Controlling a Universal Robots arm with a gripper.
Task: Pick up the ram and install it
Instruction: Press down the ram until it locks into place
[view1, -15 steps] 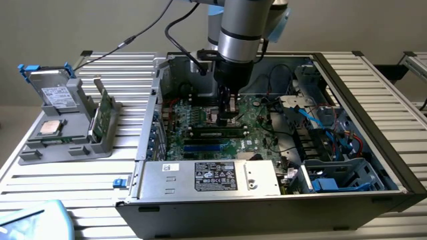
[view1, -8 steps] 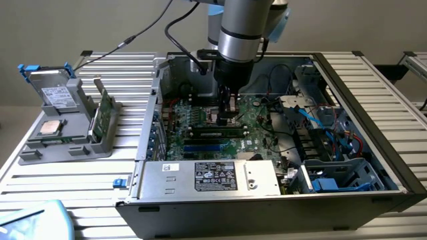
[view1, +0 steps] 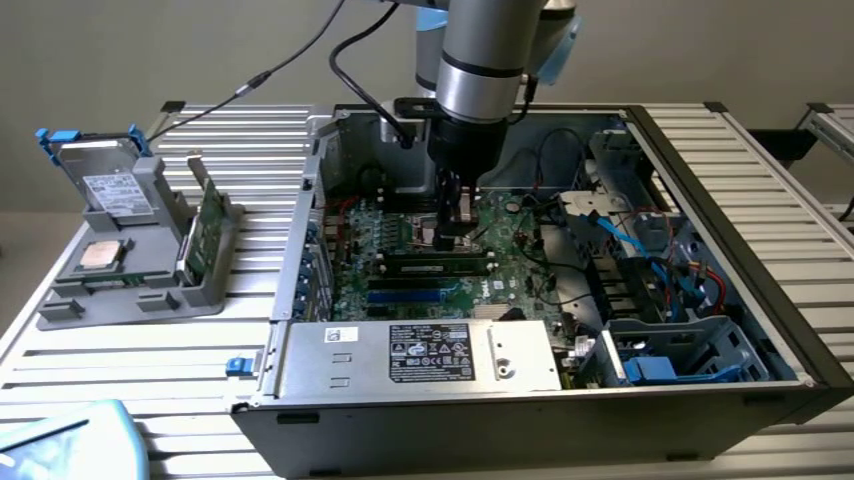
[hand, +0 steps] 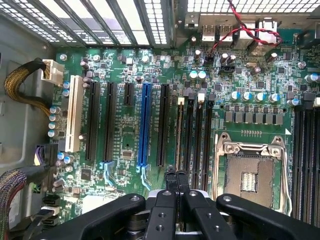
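Note:
The ram (view1: 434, 266), a long green stick with black chips, sits upright in a memory slot on the motherboard (view1: 400, 240) inside the open computer case. In the wrist view the ram (hand: 179, 135) appears edge-on as a thin pale line in the slot nearest the black expansion slots. My gripper (view1: 451, 238) hangs straight down over the board with its fingers shut together and nothing between them. The shut gripper (hand: 176, 174) has its tips right over the middle of the ram's top edge. Whether they touch it, I cannot tell.
The empty processor socket (hand: 250, 175) lies beside the memory slots. A silver power supply (view1: 427, 352) fills the case's near side, with cables and drive cages (view1: 667, 300) on the exterior view's right. A grey holder (view1: 134, 290) outside the case carries a processor chip (view1: 100, 256), a drive and a thin green board.

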